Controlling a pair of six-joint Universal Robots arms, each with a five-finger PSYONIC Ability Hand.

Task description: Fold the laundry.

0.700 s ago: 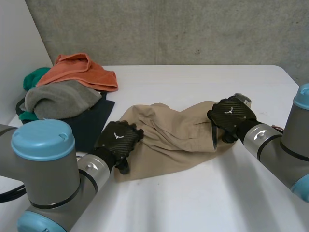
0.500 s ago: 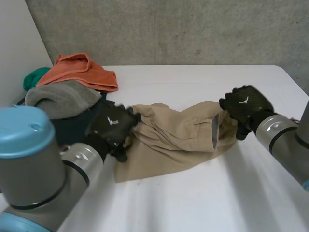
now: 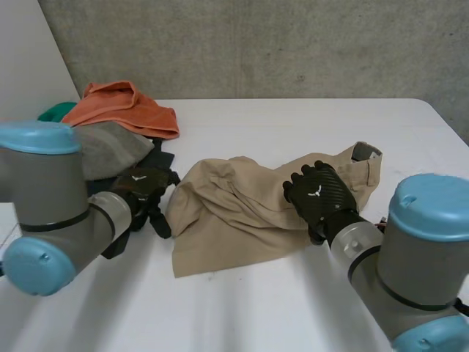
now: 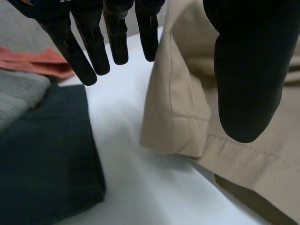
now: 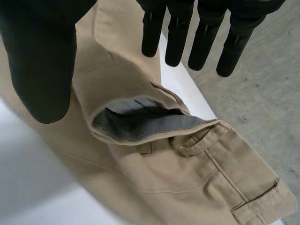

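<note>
The khaki trousers (image 3: 234, 213) lie crumpled in the middle of the white tabletop (image 3: 293, 125), spread sideways. Their waistband (image 3: 364, 155) is at the end towards the robot's right, and a rumpled hem edge is towards its left.

In the right wrist view the trousers (image 5: 187, 159) show the waistband (image 5: 140, 126) gaping open with a grey lining inside (a belt loop (image 5: 194, 143) and a back pocket (image 5: 255, 206) can be made out just past it).

The right robot hand (image 3: 320, 194) is over the trousers near that waistband. In its own view the right robot hand (image 5: 40, 61) has its fingers (image 5: 178, 33) straight and spread from the thumb, gripping nothing.

The left robot hand (image 3: 143, 189) sits just beside the trousers' left edge, above bare tabletop (image 4: 122, 154). Seen from its wrist, the left robot hand (image 4: 248, 70) is likewise spread open with straight fingers (image 4: 93, 51). The thumb is over the trousers (image 4: 187, 108) at the folded hem, and nothing is pinched.

On the other side of that hand lies a flat dark cloth (image 3: 163, 158) (image 4: 47, 154). Farther out at the tabletop's far left corner is a heap: a grey cloth (image 3: 110, 147) (image 4: 18, 93), an orange towel (image 3: 128, 106) (image 4: 37, 63) on top, and a green cloth (image 3: 55, 111) at the back edge.

A concrete wall (image 3: 256, 44) stands behind the tabletop.
</note>
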